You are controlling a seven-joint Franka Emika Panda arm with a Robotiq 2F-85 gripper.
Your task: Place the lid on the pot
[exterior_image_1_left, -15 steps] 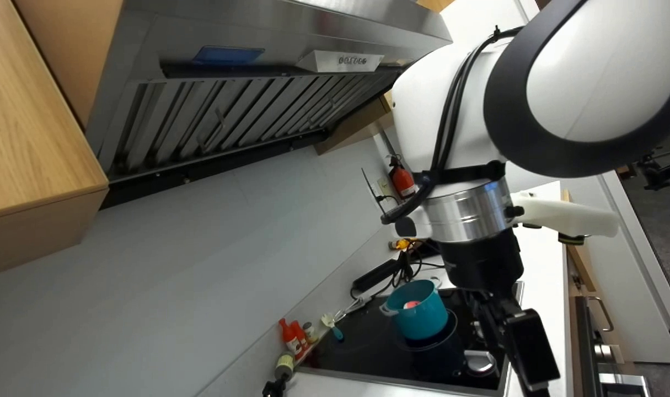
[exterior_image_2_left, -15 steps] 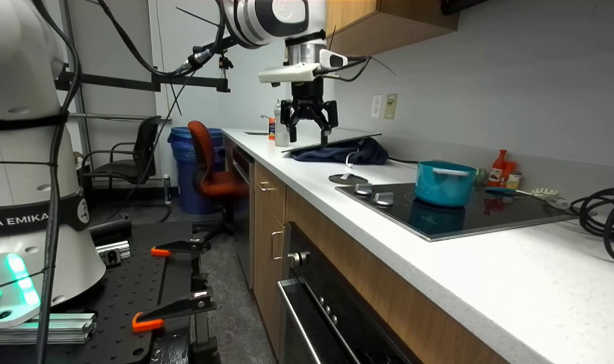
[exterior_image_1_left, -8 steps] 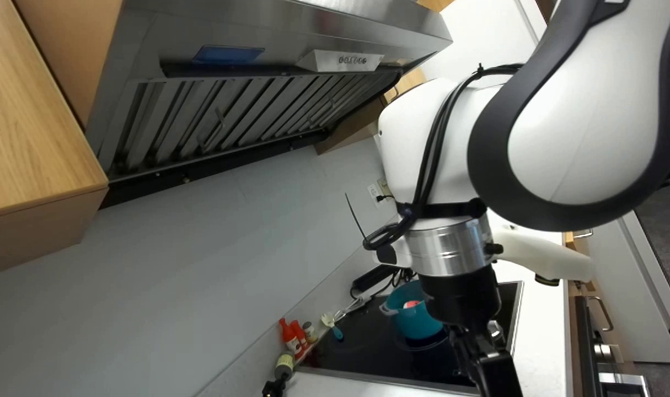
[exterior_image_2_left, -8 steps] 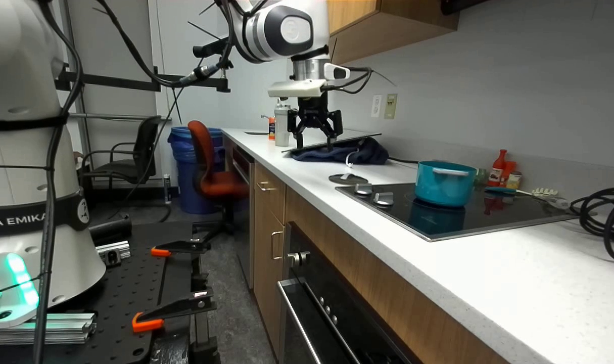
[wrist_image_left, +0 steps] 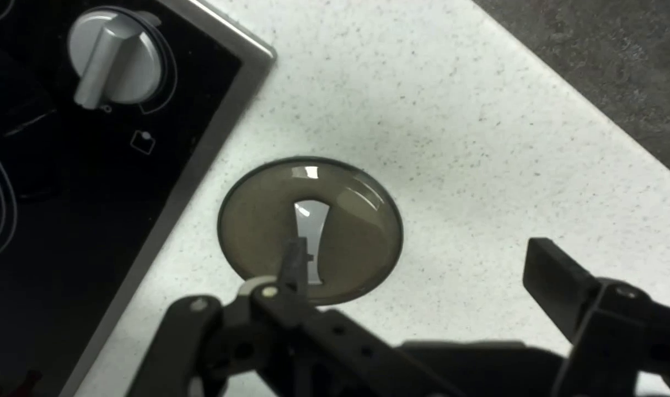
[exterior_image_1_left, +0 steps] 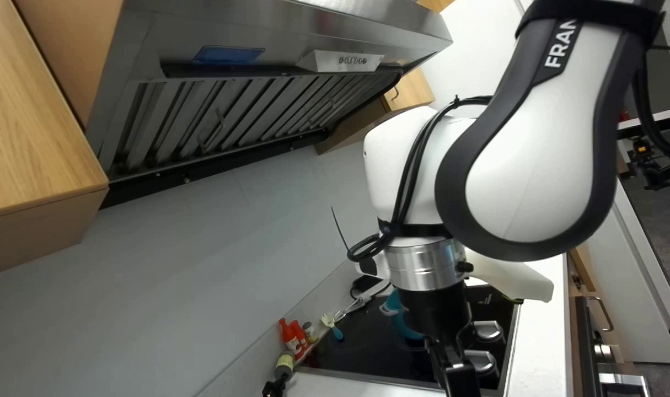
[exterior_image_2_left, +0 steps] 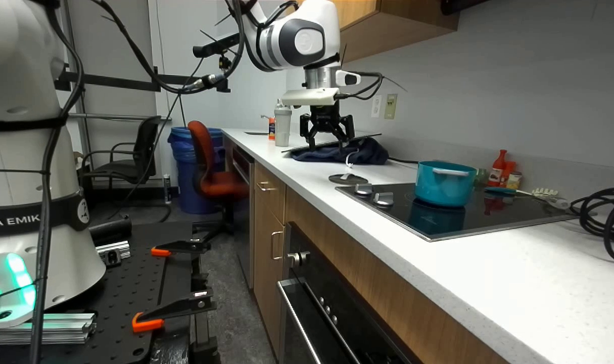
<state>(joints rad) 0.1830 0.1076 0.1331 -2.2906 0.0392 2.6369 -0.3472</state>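
The teal pot (exterior_image_2_left: 444, 184) stands upright on the black cooktop, with no lid on it. In an exterior view the pot (exterior_image_1_left: 402, 321) is mostly hidden behind my arm. The round smoky glass lid (wrist_image_left: 357, 242), with a light grey handle (wrist_image_left: 311, 218), lies flat on the white counter beside the cooktop corner. The lid also shows in an exterior view (exterior_image_2_left: 348, 179). My gripper (wrist_image_left: 417, 245) is open and empty, above the counter and lid. In the wrist view one finger overlaps the lid handle and the other is off to the right. An exterior view shows the gripper (exterior_image_2_left: 328, 145) pointing down, apart from the lid.
Cooktop knobs (exterior_image_2_left: 383, 198) stand close to the lid. A dark flat panel on navy cloth (exterior_image_2_left: 370, 152) lies behind it. Red bottles (exterior_image_2_left: 498, 169), utensils (exterior_image_2_left: 544, 194) and a coiled cable (exterior_image_2_left: 610, 217) are near the wall. A range hood (exterior_image_1_left: 279, 44) hangs above.
My arm has moved down and toward the cooktop, shifting right and lower in an exterior view. The gripper stays open. Pot and lid have not moved.
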